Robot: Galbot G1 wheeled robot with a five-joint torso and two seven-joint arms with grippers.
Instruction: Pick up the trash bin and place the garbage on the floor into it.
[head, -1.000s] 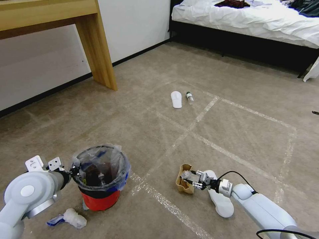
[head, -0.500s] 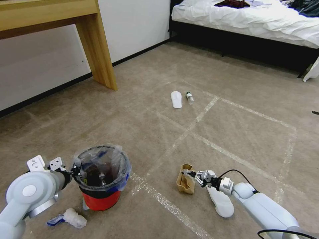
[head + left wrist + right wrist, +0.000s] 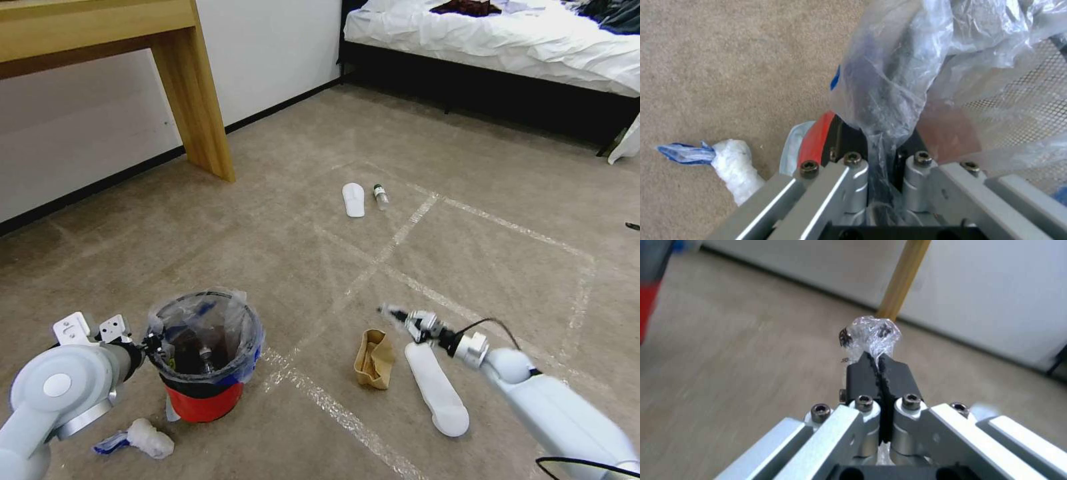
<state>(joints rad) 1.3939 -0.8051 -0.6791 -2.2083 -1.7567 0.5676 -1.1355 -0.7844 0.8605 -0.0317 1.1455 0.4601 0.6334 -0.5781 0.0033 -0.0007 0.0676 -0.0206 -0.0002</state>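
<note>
Two slippers; one bottle; one bin.

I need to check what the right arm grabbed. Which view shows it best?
The right wrist view: the right pincer is shut on a crumpled clear plastic scrap, seen close against the floor. In the head view the scrap is a small blur at the pincer tip.
</note>
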